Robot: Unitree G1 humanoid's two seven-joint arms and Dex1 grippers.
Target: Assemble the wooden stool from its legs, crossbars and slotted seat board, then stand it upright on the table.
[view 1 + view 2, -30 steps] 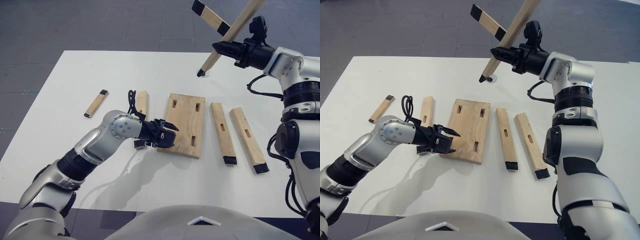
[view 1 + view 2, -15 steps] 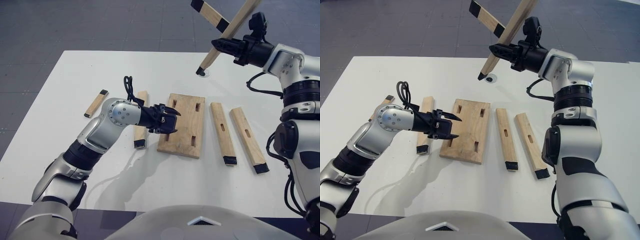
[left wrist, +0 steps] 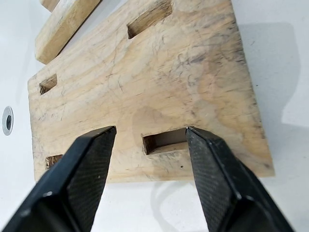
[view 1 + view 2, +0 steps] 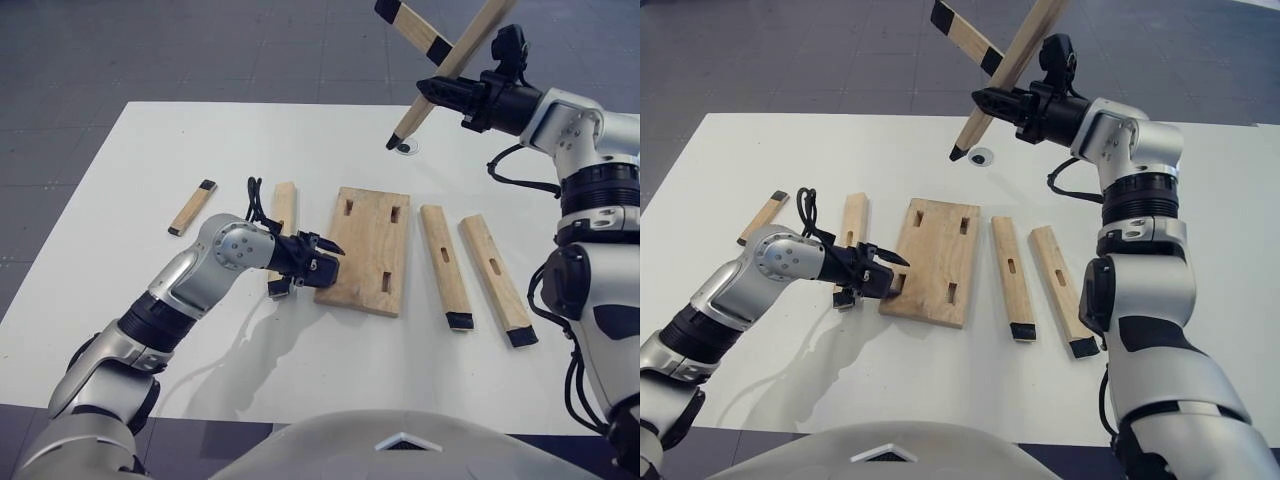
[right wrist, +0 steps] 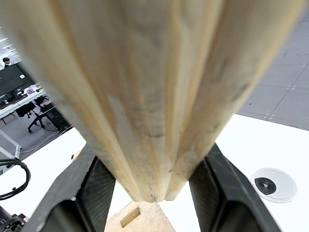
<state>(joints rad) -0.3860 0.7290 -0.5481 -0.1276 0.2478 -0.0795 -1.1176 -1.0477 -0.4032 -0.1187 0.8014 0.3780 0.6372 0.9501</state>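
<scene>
Just ahead of left fingers lies seat board.

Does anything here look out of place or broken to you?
Nothing looks broken. The oddest sight is the leg with a crossbar joined to it, gripped by the right gripper in the air above the far side of the table, while the seat board lies flat.

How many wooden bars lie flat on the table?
4 bars: a short bar far left, a bar by the left gripper, two bars right of the seat board.
</scene>
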